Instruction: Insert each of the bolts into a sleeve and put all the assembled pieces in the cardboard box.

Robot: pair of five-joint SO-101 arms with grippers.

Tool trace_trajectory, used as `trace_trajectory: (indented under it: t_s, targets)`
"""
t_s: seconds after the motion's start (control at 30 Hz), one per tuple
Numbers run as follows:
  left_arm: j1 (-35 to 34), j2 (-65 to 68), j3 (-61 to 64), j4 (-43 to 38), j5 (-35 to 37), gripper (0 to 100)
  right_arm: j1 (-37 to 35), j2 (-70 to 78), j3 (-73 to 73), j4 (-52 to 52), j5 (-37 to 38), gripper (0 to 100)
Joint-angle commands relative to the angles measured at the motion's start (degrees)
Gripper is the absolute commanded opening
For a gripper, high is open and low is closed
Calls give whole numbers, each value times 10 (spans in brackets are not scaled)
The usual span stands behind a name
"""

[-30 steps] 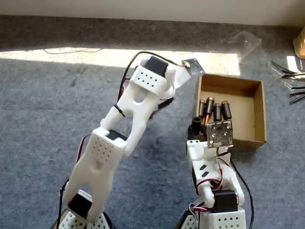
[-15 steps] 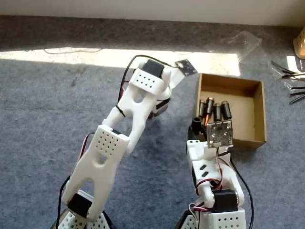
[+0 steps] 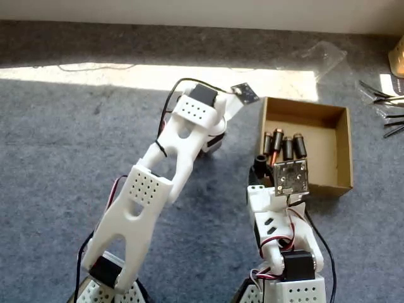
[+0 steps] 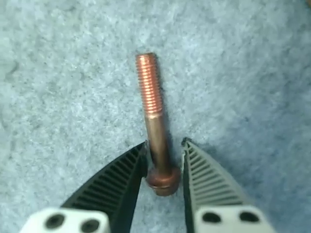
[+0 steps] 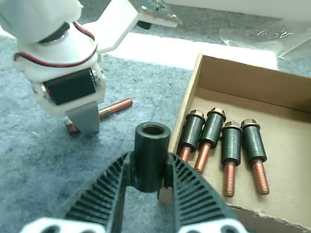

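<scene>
The grey carpeted surface (image 3: 57, 139) carries everything, with a band of sunlight across its far side. The left arm (image 3: 158, 183) stretches forward and bends down to the carpet just beside the cardboard box (image 3: 305, 104), on the box's left. The right arm (image 3: 281, 233) sits folded close in, its wrist at the box's near wall. The box stands open-topped and well lit, and four assembled pieces (image 5: 210, 128) lie in it side by side near its left wall – each a dark sleeve on a copper bolt, heads away from the arms and threaded ends towards them. The right hand (image 5: 148, 162) is closed on a loose black sleeve (image 5: 150, 155), held upright with its bore facing up, outside the box by its near left corner. The left hand (image 4: 164, 144) is low over the carpet and only narrowly open, one finger either side of the head of a bare copper bolt (image 4: 151, 102) – this lies flat on the surface, its threaded end pointing away from the hand.
</scene>
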Motion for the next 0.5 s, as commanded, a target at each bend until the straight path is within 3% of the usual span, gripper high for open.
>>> trace_trajectory:
  t_s: [0.0, 0.47]
  targets:
    - [-7, 1, -24, -4, 3, 21, 6, -6, -5, -19, 0, 5]
    - [-15, 9, -48, 4, 1, 7, 6, -6, -4, -19, 0, 5]
